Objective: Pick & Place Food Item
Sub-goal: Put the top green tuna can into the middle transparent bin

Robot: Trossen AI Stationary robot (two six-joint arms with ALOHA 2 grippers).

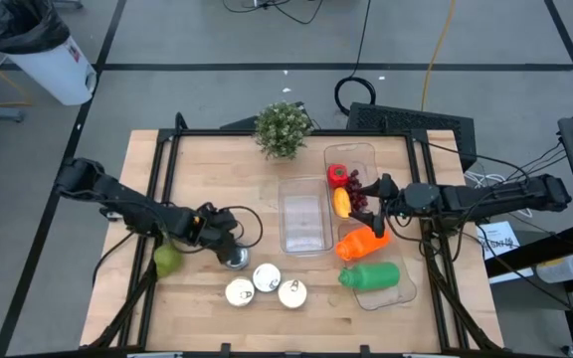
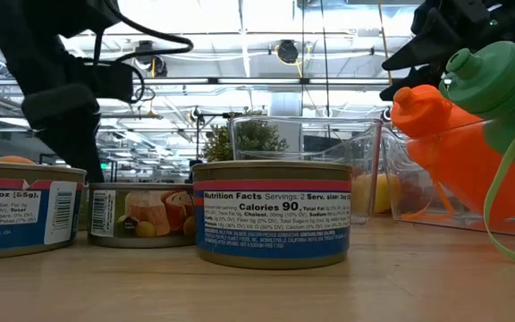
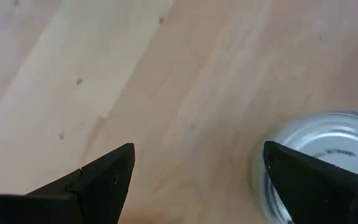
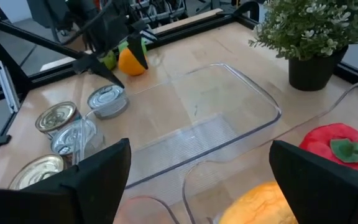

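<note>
My left gripper (image 1: 223, 237) is open low over the table, pointing down, beside a silver can (image 1: 237, 259); its wrist view shows bare wood between the fingers and that can (image 3: 319, 158) by one finger. An orange (image 4: 131, 61) and a green pear (image 1: 167, 261) lie next to it. My right gripper (image 1: 369, 195) hangs open over a clear container (image 1: 364, 159) that holds a red pepper (image 4: 340, 147), a yellow fruit (image 4: 260, 200) and dark grapes (image 1: 359, 205). Another clear container (image 1: 303, 214) stands between the arms.
Three more cans (image 1: 267, 278) stand near the table's near edge, large in the low view (image 2: 271, 215). An orange bottle (image 1: 361, 244) and a green bottle (image 1: 371, 275) lie in a clear tray (image 1: 394, 290). A potted plant (image 1: 284, 129) sits at the far edge.
</note>
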